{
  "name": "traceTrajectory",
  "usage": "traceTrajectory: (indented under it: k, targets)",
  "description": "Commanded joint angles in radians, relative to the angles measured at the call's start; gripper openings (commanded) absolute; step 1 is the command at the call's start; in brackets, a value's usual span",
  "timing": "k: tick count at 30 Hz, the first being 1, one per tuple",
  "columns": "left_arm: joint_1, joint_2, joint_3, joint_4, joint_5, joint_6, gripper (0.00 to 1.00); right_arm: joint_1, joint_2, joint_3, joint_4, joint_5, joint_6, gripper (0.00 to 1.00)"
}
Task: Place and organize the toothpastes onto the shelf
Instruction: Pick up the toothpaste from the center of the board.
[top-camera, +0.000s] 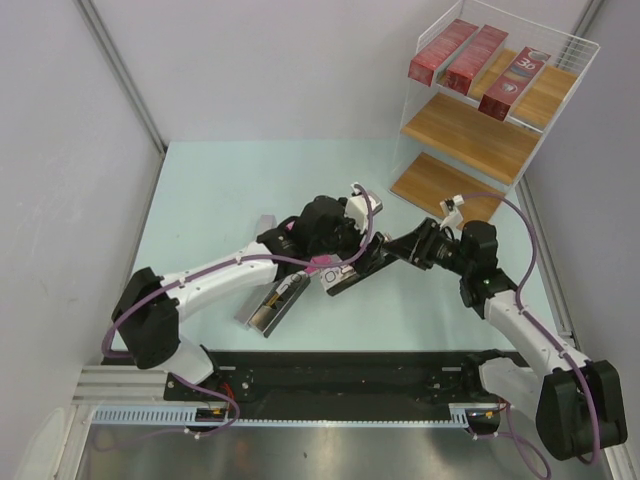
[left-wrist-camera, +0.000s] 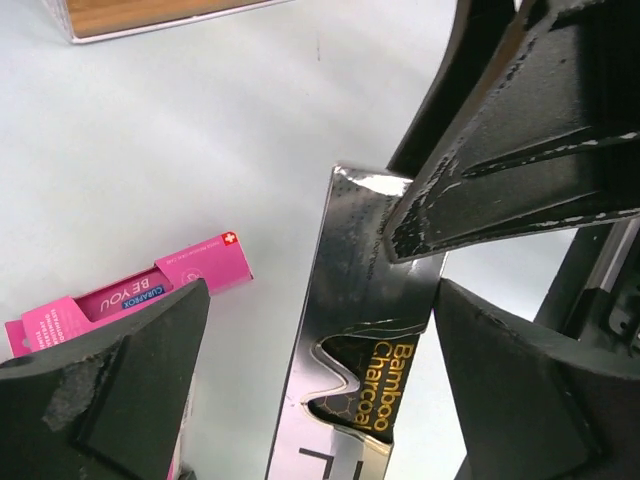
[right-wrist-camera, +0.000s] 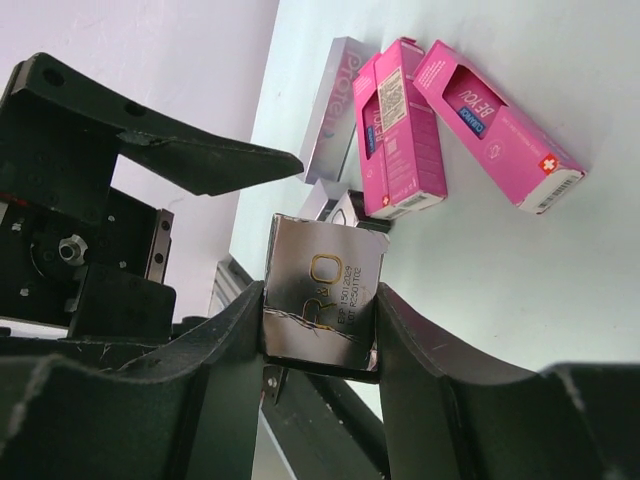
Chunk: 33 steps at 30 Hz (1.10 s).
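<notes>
One silver carton (right-wrist-camera: 322, 292) sits between the two grippers over the middle of the table (top-camera: 230, 190), at the point of handover. The right gripper (right-wrist-camera: 320, 305) is clamped on one end of it, a finger pressed to each side. The left gripper (left-wrist-camera: 320, 300) stands wide apart on either side of the carton's body, and neither finger appears to touch it. Three red cartons (top-camera: 470, 58) lie side by side on the top board of the shelf (top-camera: 470, 140). Two pink cartons (right-wrist-camera: 400, 130) lie on the table close by.

Assessment: the carton is carried by an end grip alone, a long lever on a small contact.

Recommendations:
- Draw the left arm back clear of the carton so its spread fingers do not clip it.
- Move the right arm slowly and keep the carton level, so it does not pivot in the pads.
- Approach a lower board from the shelf's open front, with the carton parallel to the red cartons.
- Set it to one side to leave room for the other silver cartons.
</notes>
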Motion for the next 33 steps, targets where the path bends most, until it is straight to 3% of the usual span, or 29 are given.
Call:
traceTrajectory:
  k: [1,4,11,18,25,33]
  targets:
    - [0.045,-0.037,0.049,0.025,-0.067,-0.039,1.0,-0.031,-0.062,0.007,0.008,-0.012,-0.003,0.18]
    - [0.116,-0.076,0.027,0.06,0.001,-0.109,1.0,-0.061,-0.093,0.011,-0.003,-0.022,-0.015,0.18]
    - [0.34,-0.139,-0.134,0.349,0.506,-0.413,1.0,-0.141,-0.173,0.014,0.049,-0.117,-0.02,0.18]
    - [0.433,-0.136,-0.26,0.652,0.708,-0.639,1.0,-0.183,-0.268,0.027,0.154,-0.138,-0.003,0.18]
    - [0.452,-0.097,-0.35,1.03,0.856,-0.93,1.0,-0.218,-0.32,0.054,0.182,-0.104,0.017,0.18]
    - [0.45,-0.07,-0.387,1.076,0.839,-0.946,1.0,-0.229,-0.305,0.091,0.254,-0.104,0.068,0.17]
